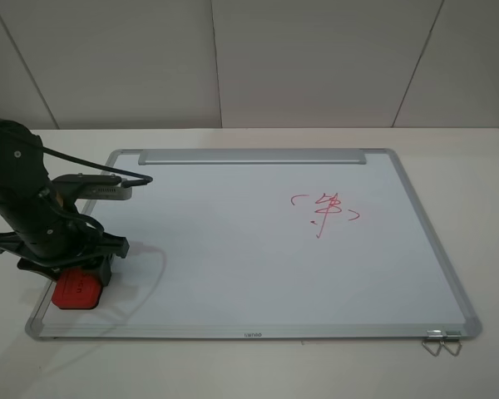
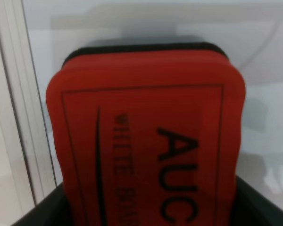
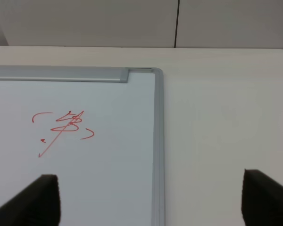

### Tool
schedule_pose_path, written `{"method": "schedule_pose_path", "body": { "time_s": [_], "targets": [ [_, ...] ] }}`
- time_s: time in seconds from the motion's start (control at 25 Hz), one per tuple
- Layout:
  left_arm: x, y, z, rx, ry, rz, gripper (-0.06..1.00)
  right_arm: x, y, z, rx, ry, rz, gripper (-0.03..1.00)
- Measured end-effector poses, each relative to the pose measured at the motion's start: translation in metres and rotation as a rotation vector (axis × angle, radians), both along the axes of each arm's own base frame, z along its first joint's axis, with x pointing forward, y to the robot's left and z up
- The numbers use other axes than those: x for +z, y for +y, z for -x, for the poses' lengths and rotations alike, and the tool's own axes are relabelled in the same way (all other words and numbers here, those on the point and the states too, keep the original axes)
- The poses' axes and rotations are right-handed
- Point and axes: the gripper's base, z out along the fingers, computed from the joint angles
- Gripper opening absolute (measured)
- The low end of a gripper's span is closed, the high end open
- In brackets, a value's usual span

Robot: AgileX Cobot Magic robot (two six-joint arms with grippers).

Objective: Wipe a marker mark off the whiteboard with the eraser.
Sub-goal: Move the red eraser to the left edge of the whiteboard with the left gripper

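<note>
Large white table, seen from a high camera, bearing the whiteboard – silver frame, grey corner caps, metal strip along the far edge.

At the whiteboard's near left corner, the dark left arm bent down over the surface. Below it, the left gripper, jaws apparently clenched on the eraser. Red block with dark lettering on top and a dark felt edge, resting on the board just inside the left frame rail. In the left wrist view the eraser fills almost the whole picture, dark gripper parts pressed close at both sides.

Right arm absent from the high view. Right gripper visible only through its own wrist camera: two dark fingertips held wide apart, released, holding nothing, above the whiteboard's right frame rail.

On the right half of the whiteboard, well apart from the eraser, a red scribble between bracket-like curves with a long tail – the target.

The marker mark itself plainly visible. Judged so: eraser in hand and on the board, wiping not yet done, with lifting away still to come.
</note>
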Motion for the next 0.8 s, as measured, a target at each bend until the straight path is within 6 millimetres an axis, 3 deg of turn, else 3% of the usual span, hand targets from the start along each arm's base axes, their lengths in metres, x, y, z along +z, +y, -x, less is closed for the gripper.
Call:
{"method": "schedule_pose_path", "body": {
  "time_s": [0.4, 0.8],
  "targets": [
    [0.001, 0.000, 0.000, 0.001, -0.003, 0.001, 0.64, 0.000, 0.000, 0.000, 0.000, 0.000, 0.000, 0.70],
    [0.023, 0.000, 0.000, -0.003, -0.087, 0.027, 0.66, 0.000, 0.000, 0.000, 0.000, 0.000, 0.000, 0.70]
  ]
}}
